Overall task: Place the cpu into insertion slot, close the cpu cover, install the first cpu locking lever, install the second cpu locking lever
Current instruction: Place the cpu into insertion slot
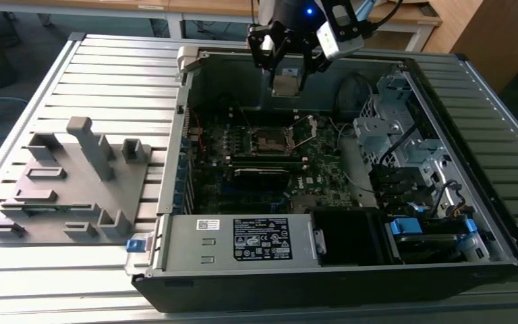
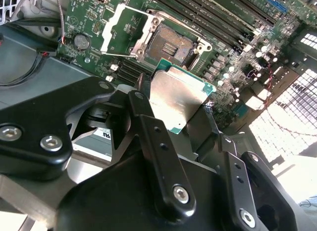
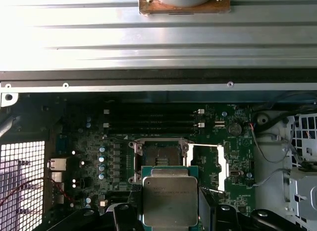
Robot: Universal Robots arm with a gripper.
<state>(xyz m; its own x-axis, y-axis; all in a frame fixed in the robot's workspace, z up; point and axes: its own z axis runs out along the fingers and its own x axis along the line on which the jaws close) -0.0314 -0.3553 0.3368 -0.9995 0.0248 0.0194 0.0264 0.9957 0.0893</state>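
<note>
Hand: black two-fingered hand pinching the small flat square silver-grey-topped cpu by opposite edges.
Cpu: in the air above the open black computer case, well apart from the dark green motherboard.
Insertion slot: small square dark metal-rimmed socket, uncovered, free air over it.
Cpu cover: thin silvery frame plate, swung open just beside the slot.
Edges: long black memory slots near another side.
Views: fingers on the chip's edges in the second wrist view; slatted metal table in the exterior view.

The silver-topped cpu was held up, clear of the bare slot; the cover was seen lying open beside it.
</note>
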